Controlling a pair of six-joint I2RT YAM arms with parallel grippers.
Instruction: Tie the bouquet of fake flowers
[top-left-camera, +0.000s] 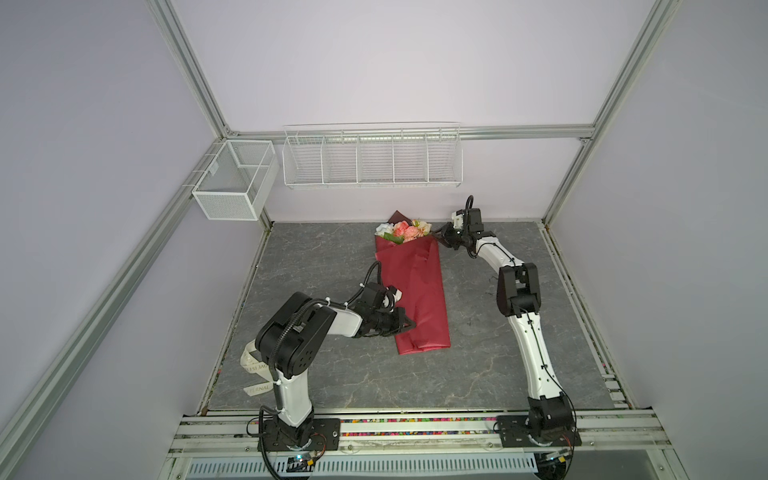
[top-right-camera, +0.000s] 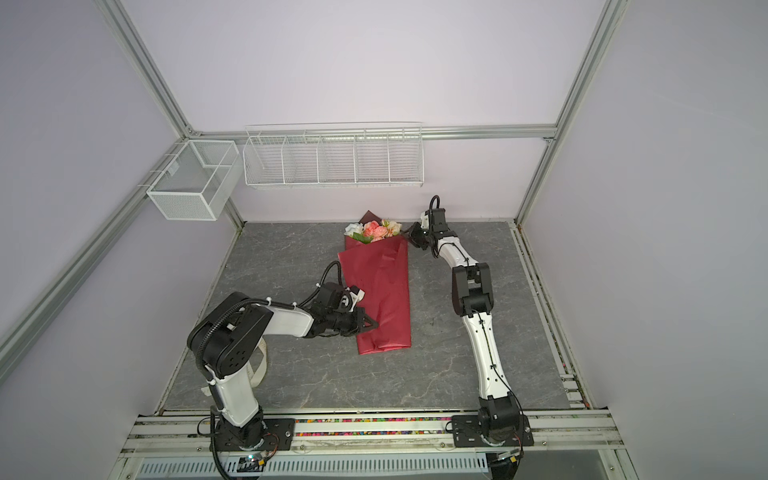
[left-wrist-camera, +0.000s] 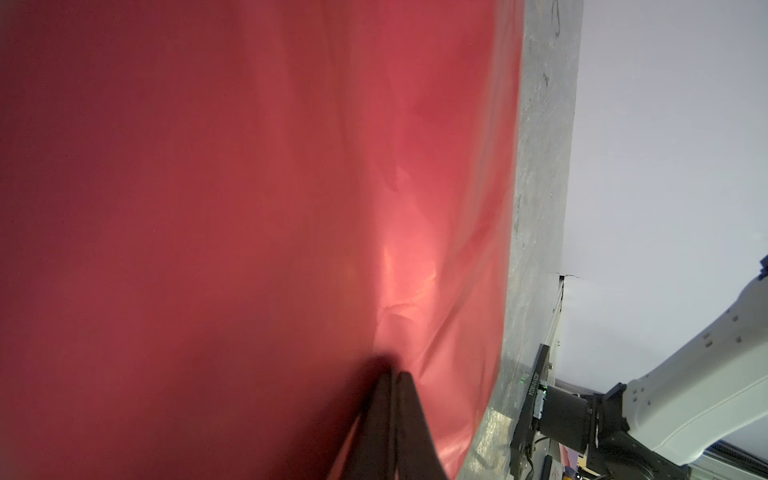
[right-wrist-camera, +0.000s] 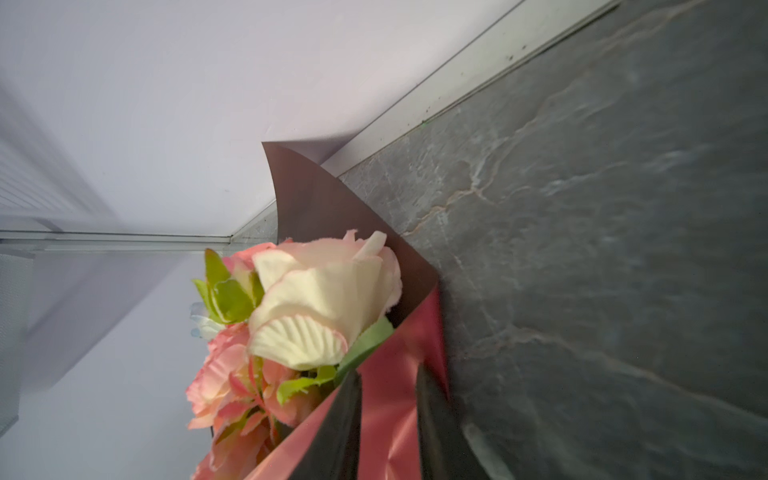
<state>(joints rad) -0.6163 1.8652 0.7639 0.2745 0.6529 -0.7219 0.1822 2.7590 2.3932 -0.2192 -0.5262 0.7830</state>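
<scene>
The bouquet of fake flowers (top-left-camera: 403, 232) (top-right-camera: 374, 230) lies on the grey table, heads toward the back wall, wrapped in dark-red paper (top-left-camera: 419, 291) (top-right-camera: 386, 291). My left gripper (top-left-camera: 409, 323) (top-right-camera: 374, 324) is shut on the paper's left edge near the stem end. In the left wrist view the closed tips (left-wrist-camera: 392, 372) pinch puckered red paper (left-wrist-camera: 249, 208). My right gripper (top-left-camera: 436, 237) (top-right-camera: 405, 233) sits at the wrap's upper right corner. In the right wrist view its jaws (right-wrist-camera: 388, 374) stand apart with a fold of paper between them, beside the cream and pink roses (right-wrist-camera: 324, 299).
A cream printed ribbon (top-left-camera: 253, 365) (top-right-camera: 262, 365) lies at the table's left edge, partly behind the left arm. A white wire rack (top-left-camera: 372, 156) hangs on the back wall and a mesh box (top-left-camera: 232, 183) on the left frame. Grey table (top-left-camera: 332, 374) extends in front of the bouquet.
</scene>
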